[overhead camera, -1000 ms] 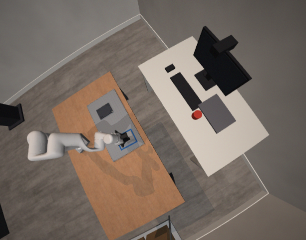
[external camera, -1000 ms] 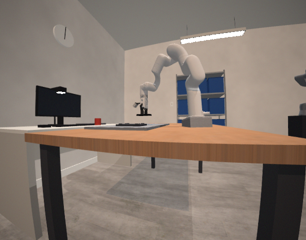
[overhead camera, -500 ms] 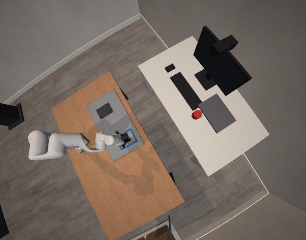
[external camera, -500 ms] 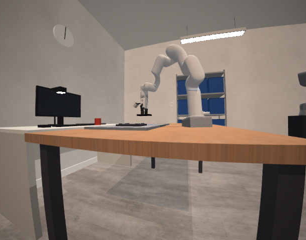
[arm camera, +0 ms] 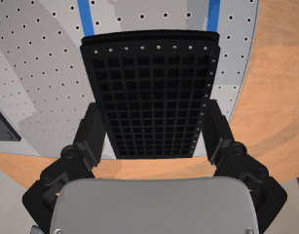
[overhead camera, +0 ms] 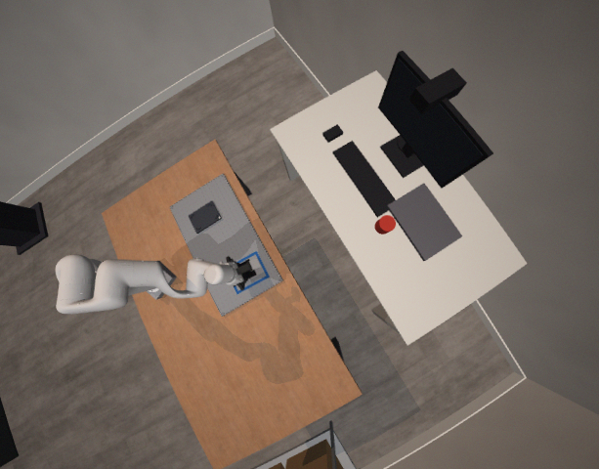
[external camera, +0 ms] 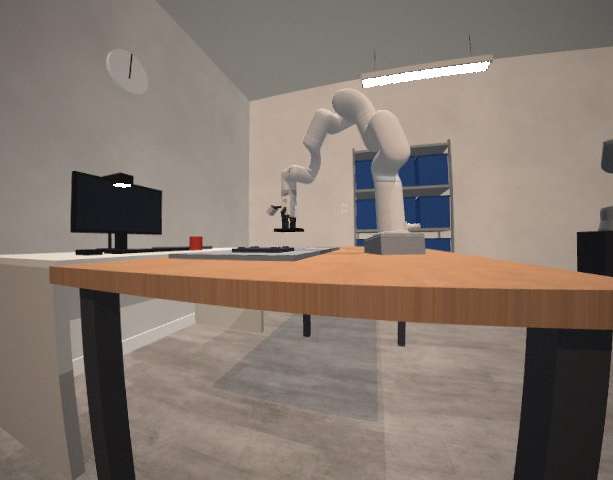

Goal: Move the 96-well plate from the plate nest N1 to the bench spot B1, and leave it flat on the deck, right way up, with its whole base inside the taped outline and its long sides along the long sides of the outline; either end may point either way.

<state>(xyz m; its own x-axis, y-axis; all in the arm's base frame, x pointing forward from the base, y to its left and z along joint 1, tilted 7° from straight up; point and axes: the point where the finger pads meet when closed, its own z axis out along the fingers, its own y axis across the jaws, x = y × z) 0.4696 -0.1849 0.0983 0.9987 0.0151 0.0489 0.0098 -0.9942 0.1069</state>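
My gripper [arm camera: 153, 113] is shut on the black 96-well plate [arm camera: 151, 94], gripping its two long sides and holding it level in the air. In the side view the plate [external camera: 288, 229] hangs well above the grey deck [external camera: 254, 256]. The blue taped outline of spot B1 [arm camera: 149, 6] lies on the deck below; the plate covers its near part and its far end shows beyond the plate. From above, the gripper and plate [overhead camera: 246, 273] sit over the blue outline [overhead camera: 250, 273]. The dark plate nest N1 [overhead camera: 204, 216] stands at the deck's other end.
The grey perforated deck [overhead camera: 223, 242] lies on an orange table [overhead camera: 229, 303]. The arm's base [external camera: 394, 242] stands on the table beside the deck. A white desk [overhead camera: 395, 201] with a monitor, keyboard and red cup [overhead camera: 384, 224] stands beside the table.
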